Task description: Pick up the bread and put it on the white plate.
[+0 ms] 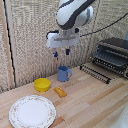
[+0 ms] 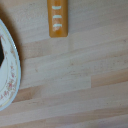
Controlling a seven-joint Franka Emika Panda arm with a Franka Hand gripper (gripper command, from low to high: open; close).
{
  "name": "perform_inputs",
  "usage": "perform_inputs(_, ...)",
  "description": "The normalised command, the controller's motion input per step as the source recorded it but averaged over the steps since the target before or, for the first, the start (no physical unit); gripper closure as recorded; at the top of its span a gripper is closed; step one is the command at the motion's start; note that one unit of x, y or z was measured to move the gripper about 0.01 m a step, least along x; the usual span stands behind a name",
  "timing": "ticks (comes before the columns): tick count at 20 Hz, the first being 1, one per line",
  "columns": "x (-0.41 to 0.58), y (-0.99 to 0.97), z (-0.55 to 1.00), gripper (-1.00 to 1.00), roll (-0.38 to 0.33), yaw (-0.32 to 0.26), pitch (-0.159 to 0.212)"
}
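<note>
Closest to the lens is the white dish (image 1: 33,111), sitting flat on the wooden counter (image 1: 90,100) with its brownish patterned ring showing near the rim, and nothing on it yet. A bit further back lies the loaf (image 1: 60,91), a small orange-brown oblong resting on the counter just beyond the dish's rim, apart from it. Next to it is a yellow bowl (image 1: 42,84), and behind that a blue mug (image 1: 63,73). Way off to the side there's a dark toaster oven (image 1: 112,55) with a rack pulled out in front.

Up above all of it hangs the pincer (image 1: 61,52), high in the air, nothing between its blue-tipped fingers (image 1: 67,51). They look spread apart to me, though the picture's pretty soft. The loaf is well below the pincer and a little farther from the camera than a straight drop would land, from what I can judge. In the wrist view the loaf (image 2: 57,18) sits right at the frame's edge with the dish's rim (image 2: 14,75) peeking in, so it's not centred under the pincer.

So I'd say we're on step one: getting over to the loaf. Next move needs a shift until the loaf is centred, then a straight descent with the fingers straddling its narrow width. It's small and low, so coming down too shallow would just miss it.
</note>
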Motion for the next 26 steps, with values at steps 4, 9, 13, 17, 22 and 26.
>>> perform_inputs(4,-0.155,0.42,-0.49,-1.0,-0.107,-0.005,0.056)
perform_inputs(9,-0.189,0.32,-0.5,-1.0,-0.101,0.0,0.05)
perform_inputs(13,-0.099,0.14,-0.48,-1.0,-0.066,0.009,0.013)
perform_inputs(17,0.0,0.0,-0.51,-1.0,-0.029,0.025,-0.012)
perform_inputs(22,-0.042,0.0,-0.49,-1.0,-0.048,0.062,-0.007)
perform_inputs(26,-0.156,0.02,-0.51,-1.0,-0.061,0.068,0.033)
